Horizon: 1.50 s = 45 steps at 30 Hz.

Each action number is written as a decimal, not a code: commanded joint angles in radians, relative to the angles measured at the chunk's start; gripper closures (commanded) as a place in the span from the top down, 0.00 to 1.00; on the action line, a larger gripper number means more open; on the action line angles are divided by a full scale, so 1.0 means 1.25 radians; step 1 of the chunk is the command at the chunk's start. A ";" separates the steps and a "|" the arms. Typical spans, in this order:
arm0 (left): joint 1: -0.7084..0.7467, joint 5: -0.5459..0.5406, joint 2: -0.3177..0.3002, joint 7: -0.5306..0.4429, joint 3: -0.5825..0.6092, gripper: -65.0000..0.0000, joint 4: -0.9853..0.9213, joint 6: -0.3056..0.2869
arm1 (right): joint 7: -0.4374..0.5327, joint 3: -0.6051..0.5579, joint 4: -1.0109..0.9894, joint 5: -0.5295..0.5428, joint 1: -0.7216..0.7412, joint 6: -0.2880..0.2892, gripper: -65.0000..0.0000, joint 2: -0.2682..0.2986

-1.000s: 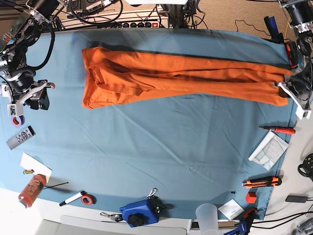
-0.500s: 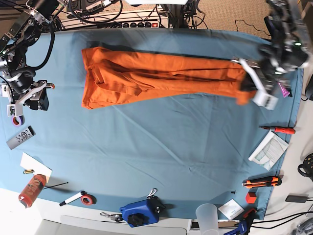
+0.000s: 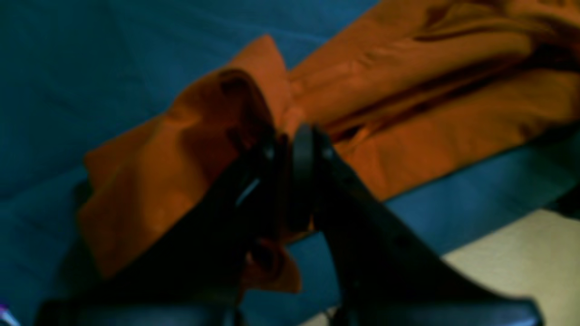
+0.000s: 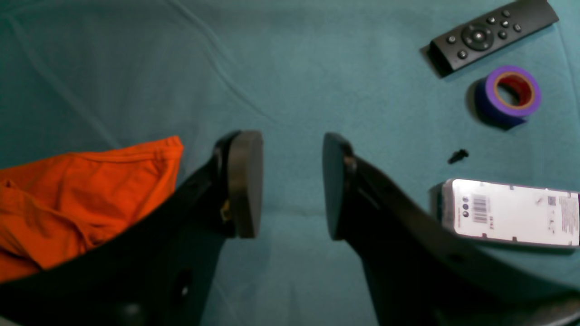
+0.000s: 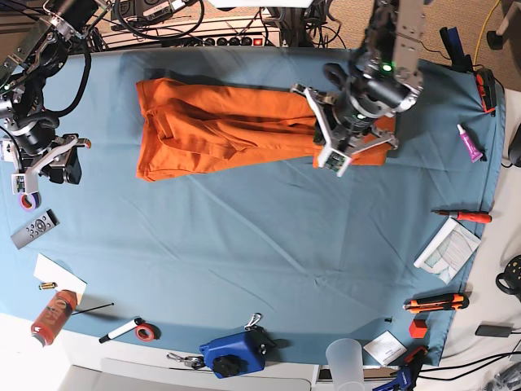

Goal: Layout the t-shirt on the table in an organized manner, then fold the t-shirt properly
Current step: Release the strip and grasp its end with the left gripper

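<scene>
T-shirt (image 3: 408,113) hem pinched in left gripper (image 3: 290,145) — right gripper (image 4: 290,181) agape, empty, beside it.

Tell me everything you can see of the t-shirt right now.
The t-shirt is plain bright orange soft fabric with no print, creased lengthwise into a long band on the far half of the table. One end lies flat with its hem showing. The other end is lifted and doubled back, pinched in the shut left gripper. The right gripper hangs open beside the flat end, not touching it.

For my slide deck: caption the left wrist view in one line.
Left gripper shut on a bunched fold of the orange shirt, above the blue table.
</scene>
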 commanded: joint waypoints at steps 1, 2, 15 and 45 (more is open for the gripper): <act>-0.011 0.012 0.004 -0.019 0.015 0.00 0.013 0.005 | 0.024 0.006 0.014 0.009 0.009 0.001 0.34 0.014; -0.013 0.025 0.004 -0.020 0.028 0.00 0.013 0.006 | 0.024 0.006 0.014 0.009 0.009 0.001 0.34 0.014; -0.024 -0.014 0.006 -0.057 0.133 0.45 0.065 0.007 | 0.028 0.006 0.014 0.009 0.009 0.001 0.34 0.014; 0.020 -0.097 -0.047 -0.060 -0.094 0.44 -0.070 0.028 | 0.004 0.006 0.015 0.066 0.009 0.002 0.40 0.016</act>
